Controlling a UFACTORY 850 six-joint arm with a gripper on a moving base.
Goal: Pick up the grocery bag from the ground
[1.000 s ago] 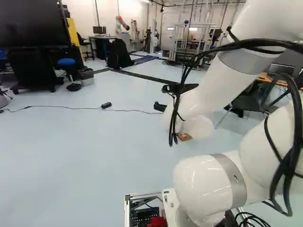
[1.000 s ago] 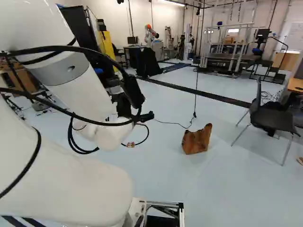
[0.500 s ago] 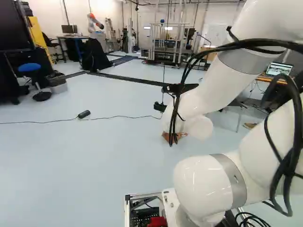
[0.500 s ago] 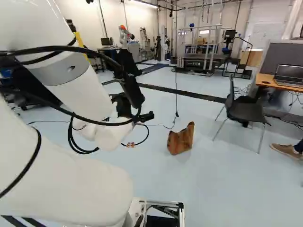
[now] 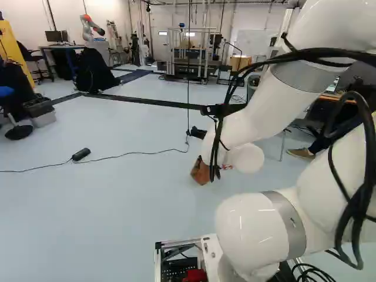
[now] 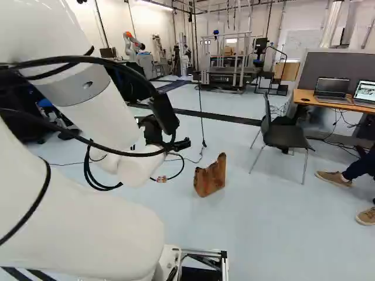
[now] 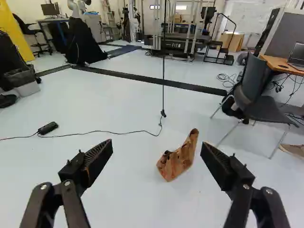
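Base [image 5: 210,249] has turned rightward, carrying our arm [image 5: 252,226] toward the grocery bag [image 7: 178,160]. Bag sits on the floor [image 7: 128,190] ahead of our widely spread pincer [image 7: 156,144]; we judge more approach is needed before gripping.

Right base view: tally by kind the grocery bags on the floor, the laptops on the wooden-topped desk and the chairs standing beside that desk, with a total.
Grocery bag: 1
Laptops: 2
Chair: 1
Total: 4
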